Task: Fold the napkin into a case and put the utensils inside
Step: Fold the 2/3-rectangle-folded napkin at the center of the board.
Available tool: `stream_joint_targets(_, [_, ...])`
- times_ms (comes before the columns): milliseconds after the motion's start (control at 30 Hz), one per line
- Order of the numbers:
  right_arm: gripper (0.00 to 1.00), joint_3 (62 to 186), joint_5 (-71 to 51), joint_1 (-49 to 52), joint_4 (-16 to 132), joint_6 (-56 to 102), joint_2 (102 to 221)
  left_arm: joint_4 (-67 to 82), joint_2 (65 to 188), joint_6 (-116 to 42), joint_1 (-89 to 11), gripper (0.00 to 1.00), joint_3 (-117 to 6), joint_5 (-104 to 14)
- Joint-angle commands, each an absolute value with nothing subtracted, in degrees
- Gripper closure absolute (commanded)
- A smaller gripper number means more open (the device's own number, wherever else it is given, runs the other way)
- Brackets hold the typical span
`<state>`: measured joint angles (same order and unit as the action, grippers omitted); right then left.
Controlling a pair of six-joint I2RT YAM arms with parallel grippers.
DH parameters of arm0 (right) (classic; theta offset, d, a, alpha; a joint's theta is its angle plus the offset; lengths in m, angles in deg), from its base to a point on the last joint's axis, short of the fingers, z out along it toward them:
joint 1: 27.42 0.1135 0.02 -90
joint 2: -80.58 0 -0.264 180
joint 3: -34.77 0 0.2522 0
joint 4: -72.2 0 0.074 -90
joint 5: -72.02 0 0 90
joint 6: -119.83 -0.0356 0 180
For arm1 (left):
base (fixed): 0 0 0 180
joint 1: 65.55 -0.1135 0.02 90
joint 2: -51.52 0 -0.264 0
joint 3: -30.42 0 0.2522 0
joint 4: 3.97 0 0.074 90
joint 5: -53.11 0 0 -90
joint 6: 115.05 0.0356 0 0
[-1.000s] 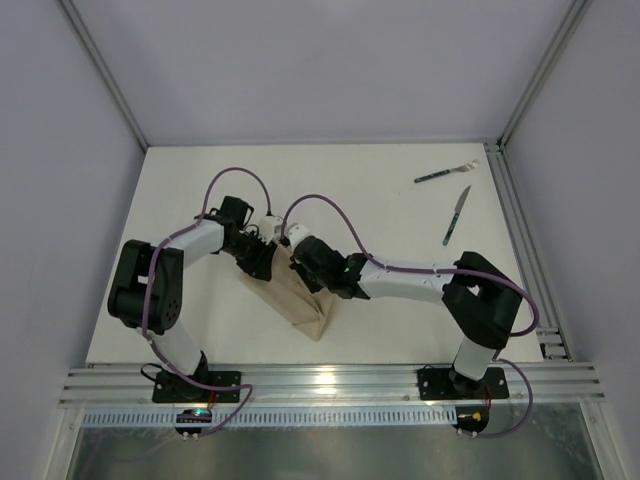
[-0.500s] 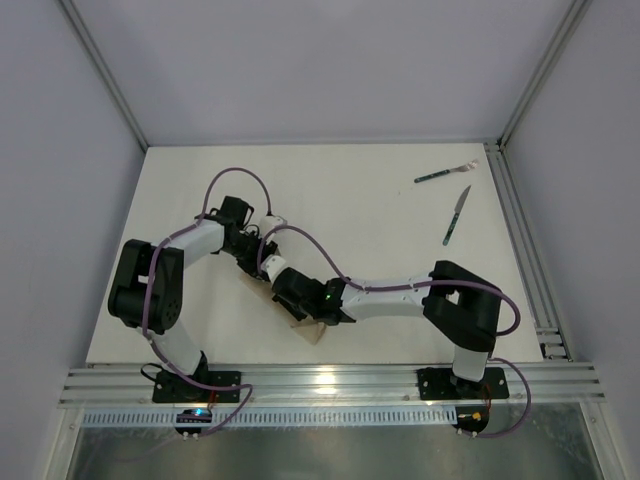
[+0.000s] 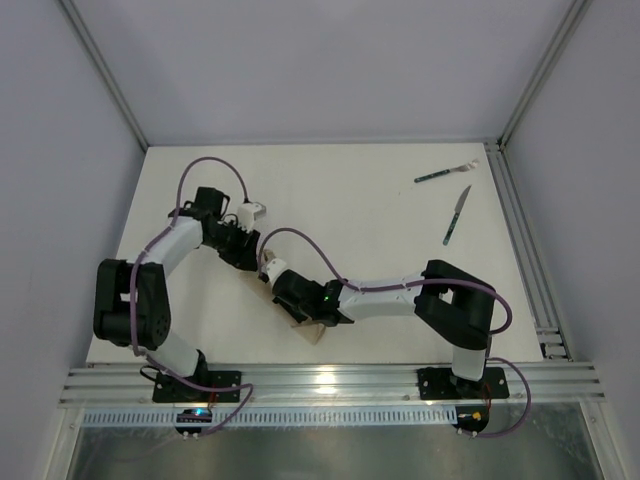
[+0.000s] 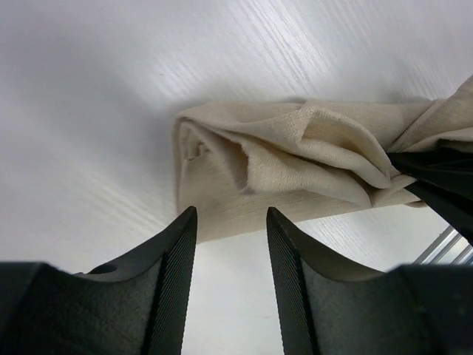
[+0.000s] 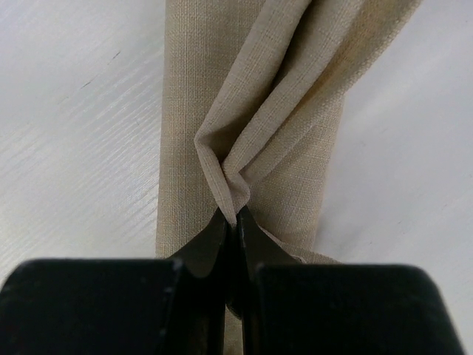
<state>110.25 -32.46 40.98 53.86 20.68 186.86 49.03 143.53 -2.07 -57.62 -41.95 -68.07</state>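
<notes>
On the near-left part of the white table point(image 3: 380, 215), seen from above, the soft beige-tan cloth napkin point(image 3: 308, 327) lies as a narrow folded strip. It is mostly hidden under the right gripper point(image 3: 284, 296), and the left gripper point(image 3: 249, 260) is just beside its far end. The green-handled silver fork point(image 3: 446, 172) and green-handled silver knife point(image 3: 456, 215) lie well apart at the far right, untouched. One risk here is that the right forearm covers the cloth, so a sideways drag could skew the strip without showing from above.

In the left wrist view, the left gripper point(image 4: 229, 285) stands moderately parted with nothing between its fingers, poised just short of the napkin's point(image 4: 273, 166) rumpled end. The layers there are loose and bulging. Closing on only the top layer would probably peel the fold open instead of pinning it.

In the right wrist view, the right gripper point(image 5: 230, 222) is clamped tight on a small raised ridge of the napkin point(image 5: 185, 96). That pinch is thin, so a pull could slip off it. It could also lift the lower layer along and undo the narrow fold.
</notes>
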Motion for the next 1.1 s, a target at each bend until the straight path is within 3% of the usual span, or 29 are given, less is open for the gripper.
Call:
stream_joint_targets(0, [0.96, 108.7, -33.4, 41.2, 53.3, 21.8, 188.9, 52.1, 137.7, -1.8, -60.6, 0.54, -45.8, -68.1])
stream_joint_targets(233, [0.96, 108.4, -34.2, 41.1, 54.3, 25.1, 189.3, 47.4, 135.7, -7.8, -60.5, 0.42, -47.7, -65.8])
stream_joint_targets(367, [0.96, 108.3, -34.5, 41.2, 54.2, 26.0, 189.5, 46.3, 140.5, -9.0, -53.3, 0.32, -51.2, -61.1])
stream_joint_targets(600, [0.96, 107.9, -35.0, 41.2, 54.4, 26.1, 189.6, 40.9, 145.3, -10.4, -47.6, 0.31, -52.1, -53.7])
stream_joint_targets(667, [0.96, 107.9, -35.2, 41.2, 54.6, 26.1, 189.7, 41.7, 146.0, -10.3, -47.4, 0.34, -51.4, -53.7])
stream_joint_targets(867, [0.96, 107.4, -36.3, 41.2, 55.1, 26.9, 189.5, 45.6, 142.1, -6.6, -47.4, 0.63, -46.3, -52.7])
stream_joint_targets(1067, [0.96, 107.4, -37.7, 41.1, 55.8, 28.2, 189.5, 47.1, 141.2, -2.4, -47.4, 0.83, -41.2, -52.7])
